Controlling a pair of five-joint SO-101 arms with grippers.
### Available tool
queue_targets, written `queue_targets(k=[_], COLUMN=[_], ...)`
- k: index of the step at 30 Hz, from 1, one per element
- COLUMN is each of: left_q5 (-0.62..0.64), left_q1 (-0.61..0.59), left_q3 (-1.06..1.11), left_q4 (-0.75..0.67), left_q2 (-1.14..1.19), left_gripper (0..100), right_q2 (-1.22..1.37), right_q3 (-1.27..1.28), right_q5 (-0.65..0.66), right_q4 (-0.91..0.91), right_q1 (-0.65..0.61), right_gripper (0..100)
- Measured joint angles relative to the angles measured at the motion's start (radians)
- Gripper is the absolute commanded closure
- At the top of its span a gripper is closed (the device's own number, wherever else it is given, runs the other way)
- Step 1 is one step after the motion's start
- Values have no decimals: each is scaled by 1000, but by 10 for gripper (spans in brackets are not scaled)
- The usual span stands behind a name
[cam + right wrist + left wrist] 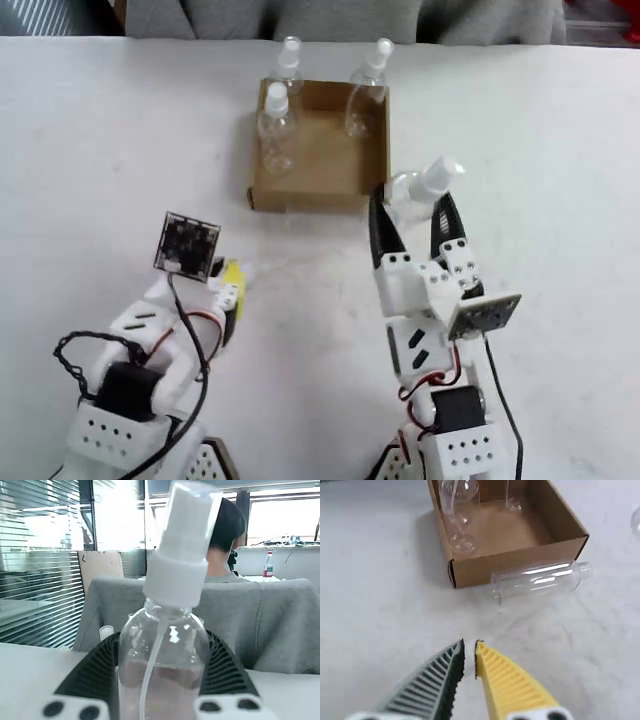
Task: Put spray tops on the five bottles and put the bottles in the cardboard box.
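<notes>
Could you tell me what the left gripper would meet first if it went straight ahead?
Probably the capless bottle lying in front of the cardboard box. The left gripper aims near its base end, with the box wall just behind, though depth is hard to judge.

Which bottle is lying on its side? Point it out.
The capless clear bottle on the table, just outside the cardboard box. The spray-topped bottles inside the box stand upright.
</notes>
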Motion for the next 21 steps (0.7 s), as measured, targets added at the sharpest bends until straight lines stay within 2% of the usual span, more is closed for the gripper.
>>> queue_targets(k=[4, 11, 15, 21], left_q5=[0, 0, 0, -25], left_q1=[-66, -199, -247, -282], left_q3=[106, 256, 299, 341], left_q4=[-87, -288, -325, -328], left_q2=[0, 2, 2, 2], left_gripper=[980, 980, 980, 980], right_q2=[32, 387, 594, 829], right_q3=[-58, -302, -414, -453], right_q5=[5, 5, 5, 5], right_q4=[-11, -12, -83, -285], right_q1=[-3, 5, 3, 3], right_gripper=[982, 981, 981, 981])
